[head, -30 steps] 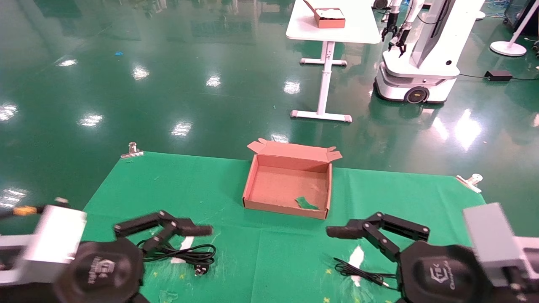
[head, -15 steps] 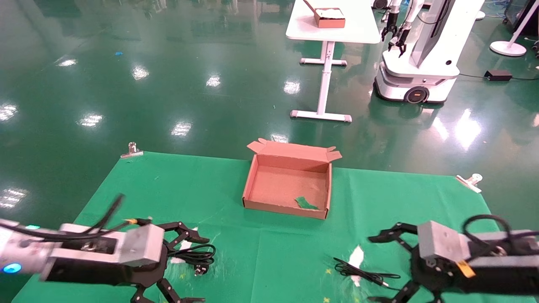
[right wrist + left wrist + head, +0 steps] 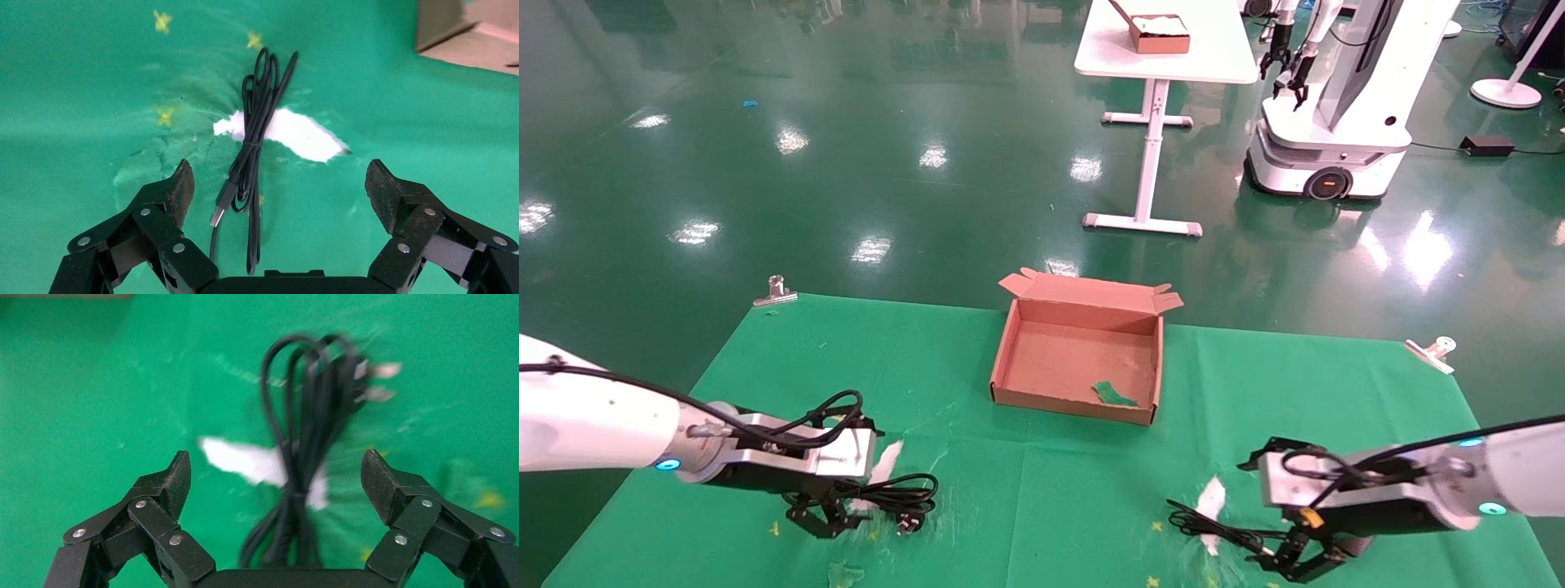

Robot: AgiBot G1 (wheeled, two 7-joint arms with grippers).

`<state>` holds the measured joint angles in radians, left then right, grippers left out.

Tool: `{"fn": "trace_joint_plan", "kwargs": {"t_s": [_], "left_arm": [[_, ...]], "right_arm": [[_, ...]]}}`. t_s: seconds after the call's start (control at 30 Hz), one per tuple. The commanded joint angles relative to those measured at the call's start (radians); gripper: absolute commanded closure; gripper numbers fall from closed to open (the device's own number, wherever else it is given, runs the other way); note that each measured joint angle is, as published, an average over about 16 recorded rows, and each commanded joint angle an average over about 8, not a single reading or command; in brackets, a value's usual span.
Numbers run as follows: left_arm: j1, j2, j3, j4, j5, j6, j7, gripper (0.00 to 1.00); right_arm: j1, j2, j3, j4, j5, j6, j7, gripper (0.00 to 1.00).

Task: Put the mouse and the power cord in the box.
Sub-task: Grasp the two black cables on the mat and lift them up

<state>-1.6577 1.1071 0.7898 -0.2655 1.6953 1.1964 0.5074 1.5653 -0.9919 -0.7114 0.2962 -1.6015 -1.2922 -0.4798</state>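
Left wrist view: the left gripper [image 3: 275, 478] hangs spread over the power cord [image 3: 306, 447] near the cloth's [image 3: 1026, 506] front-left corner — straddle the tied bundle, then close. The right gripper [image 3: 278, 187], also spread, hovers over a thin USB cable [image 3: 254, 153]; the box [image 3: 1009, 359] sits at the middle of the cloth's back edge — only a small green scrap inside.

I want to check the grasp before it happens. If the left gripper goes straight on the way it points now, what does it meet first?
Most likely the power cord: the left gripper is open and the looped bundle lies between its fingers, on the green cloth. How far above it the gripper is, is hard to judge.
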Motion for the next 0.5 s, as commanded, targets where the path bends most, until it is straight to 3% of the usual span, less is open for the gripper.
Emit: {"fn": "trace_joint_plan", "kwargs": {"t_s": [0.03, 0.13, 0.17, 0.27, 0.33, 0.4, 0.43, 0.5], "left_arm": [[-0.007, 0.027, 0.005, 0.05, 0.014, -0.051, 0.025, 0.0], [-0.012, 0.043, 0.006, 0.098, 0.018, -0.075, 0.056, 0.0], [-0.013, 0.046, 0.007, 0.111, 0.019, -0.079, 0.065, 0.0], [-0.019, 0.052, 0.007, 0.144, 0.019, -0.082, 0.09, 0.03], [-0.023, 0.053, 0.006, 0.158, 0.019, -0.081, 0.105, 0.21], [-0.027, 0.056, 0.007, 0.173, 0.02, -0.081, 0.119, 0.46], [-0.03, 0.057, 0.007, 0.178, 0.02, -0.081, 0.124, 0.58], [-0.033, 0.059, 0.007, 0.187, 0.021, -0.079, 0.133, 0.83]], "right_arm": [[0.014, -0.034, -0.012, -0.052, -0.022, 0.028, -0.038, 0.0], [0.023, -0.06, -0.017, -0.106, -0.03, 0.048, -0.079, 0.01], [0.026, -0.067, -0.017, -0.121, -0.03, 0.052, -0.091, 0.08], [0.034, -0.083, -0.018, -0.157, -0.032, 0.062, -0.127, 0.43], [0.039, -0.09, -0.018, -0.175, -0.032, 0.065, -0.146, 0.68], [0.044, -0.097, -0.019, -0.193, -0.034, 0.069, -0.162, 0.92], [0.046, -0.1, -0.019, -0.2, -0.035, 0.07, -0.167, 0.98], [0.05, -0.104, -0.02, -0.212, -0.036, 0.071, -0.174, 1.0]]}}
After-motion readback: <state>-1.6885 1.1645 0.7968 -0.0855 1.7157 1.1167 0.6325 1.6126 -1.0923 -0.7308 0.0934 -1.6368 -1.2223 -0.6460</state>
